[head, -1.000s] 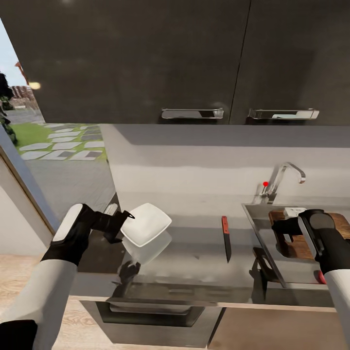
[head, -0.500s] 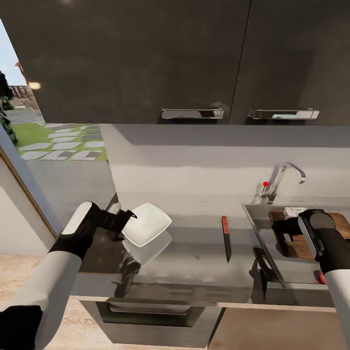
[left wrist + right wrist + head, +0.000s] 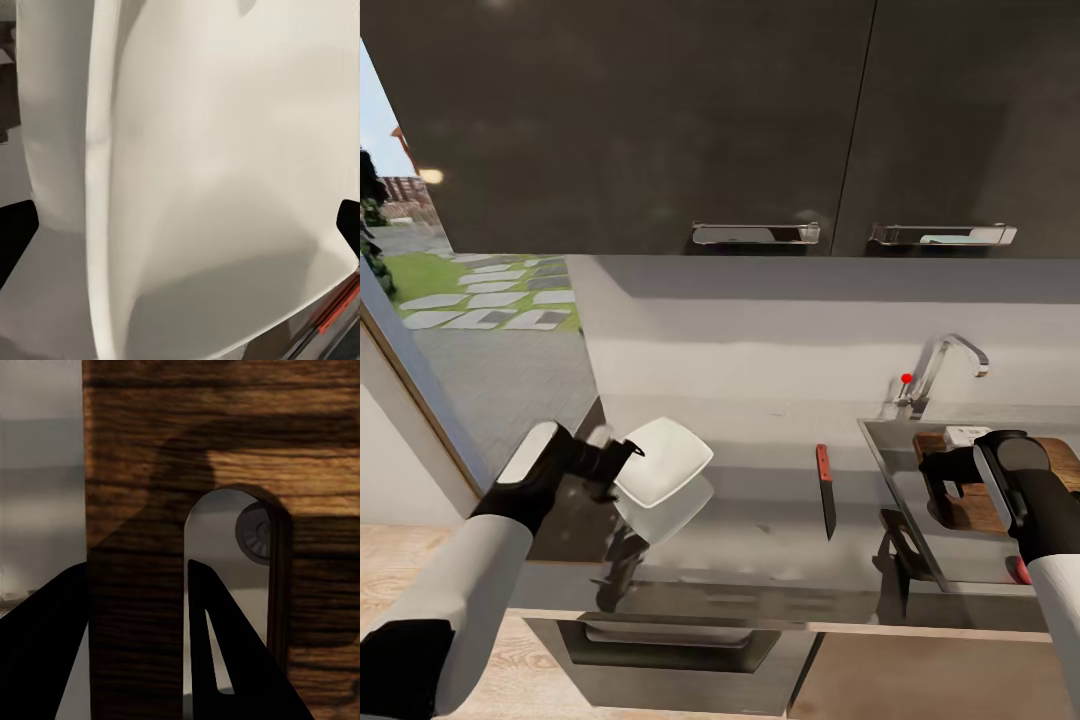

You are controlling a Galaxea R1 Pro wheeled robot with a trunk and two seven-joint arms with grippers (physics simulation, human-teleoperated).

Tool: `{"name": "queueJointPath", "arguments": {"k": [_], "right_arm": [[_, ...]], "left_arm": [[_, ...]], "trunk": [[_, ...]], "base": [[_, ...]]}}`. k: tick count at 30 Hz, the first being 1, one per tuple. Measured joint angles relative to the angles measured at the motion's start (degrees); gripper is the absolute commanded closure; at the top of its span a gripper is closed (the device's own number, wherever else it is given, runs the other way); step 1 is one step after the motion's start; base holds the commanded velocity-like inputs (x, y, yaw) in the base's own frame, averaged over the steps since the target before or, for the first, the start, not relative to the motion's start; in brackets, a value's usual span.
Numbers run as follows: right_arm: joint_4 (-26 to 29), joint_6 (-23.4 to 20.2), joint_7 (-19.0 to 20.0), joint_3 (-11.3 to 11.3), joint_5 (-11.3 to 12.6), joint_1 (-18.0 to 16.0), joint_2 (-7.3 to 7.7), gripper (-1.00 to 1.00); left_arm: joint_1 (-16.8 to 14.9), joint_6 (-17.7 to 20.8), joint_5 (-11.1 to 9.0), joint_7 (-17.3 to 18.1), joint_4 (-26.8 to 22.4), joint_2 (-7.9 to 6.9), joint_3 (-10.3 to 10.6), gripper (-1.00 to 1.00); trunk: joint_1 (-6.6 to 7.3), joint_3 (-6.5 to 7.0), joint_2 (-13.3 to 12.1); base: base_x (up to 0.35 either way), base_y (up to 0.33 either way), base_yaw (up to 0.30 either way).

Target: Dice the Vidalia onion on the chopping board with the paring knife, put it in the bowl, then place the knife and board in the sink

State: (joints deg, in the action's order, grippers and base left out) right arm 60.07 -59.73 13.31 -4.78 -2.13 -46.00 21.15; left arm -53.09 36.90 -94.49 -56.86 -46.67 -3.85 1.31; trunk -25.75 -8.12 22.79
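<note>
R gripper (image 3: 938, 470) on board in sink; knife left on counter, btwn the arms.

Chopping board (image 3: 978, 500) sits over the sink (image 3: 905, 480), slot end toward the R fingers; wrist cam shows one finger (image 3: 214, 652) through the handle slot (image 3: 225, 585), other outside the board edge, drain visible thru slot. Looks clamped on the strip beside the slot, can't fully confirm. L gripper (image 3: 622, 452) is open around the white bowl's rim, not gripping yet, bowl resting on the counter (image 3: 760, 540), L of the knife. Paring knife (image 3: 825, 490) lies flat, red handle toward the wall, blade pointing at the robot, long axis near front-back; just L of the sink edge, so R arm is nearer imo. Counter is glossy metal, reflective, knife prob slides. Room: dark upper cabinets, open doorway on L. Onion / dice not made out.
</note>
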Motion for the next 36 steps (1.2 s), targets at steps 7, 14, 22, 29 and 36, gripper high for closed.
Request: {"name": "queueJointPath", "arguments": {"k": [7, 14, 22, 29, 36], "right_arm": [[0.0, 0.0, 0.0, 0.0, 0.0, 0.0, 0.0, 1.0], [0.1, 0.0, 0.0, 0.0, 0.0, 0.0, 0.03, 1.0], [0.1, 0.0, 0.0, 0.0, 0.0, 0.0, 0.03, 1.0], [0.1, 0.0, 0.0, -0.1, 0.0, 0.0, 0.06, 1.0], [0.1, 0.0, 0.0, -0.1, 0.0, 0.0, 0.12, 1.0]], "left_arm": [[-0.3, 0.0, 0.1, 1.3, 1.6, -0.05, 0.0, -1.0], [-0.4, -0.1, 0.2, 1.5, 1.8, -0.12, 0.0, -1.0], [-0.4, -0.1, 3.5, 3.4, 1.9, 0.05, 0.0, 1.0], [-0.4, 0.0, 3.9, 4.8, 1.9, 0.36, 0.1, 1.0], [-0.3, 0.1, 3.9, 6.2, 1.9, 0.3, 0.1, 1.0]], "trunk": [[0.0, 0.0, 0.0], [0.0, 0.0, 0.0], [0.0, 0.0, 0.0], [0.0, 0.0, 0.0], [0.0, 0.0, 0.0]], "base": [[0.0, 0.0, 0.0], [0.0, 0.0, 0.0], [0.0, 0.0, 0.0], [0.0, 0.0, 0.0], [0.0, 0.0, 0.0]]}}
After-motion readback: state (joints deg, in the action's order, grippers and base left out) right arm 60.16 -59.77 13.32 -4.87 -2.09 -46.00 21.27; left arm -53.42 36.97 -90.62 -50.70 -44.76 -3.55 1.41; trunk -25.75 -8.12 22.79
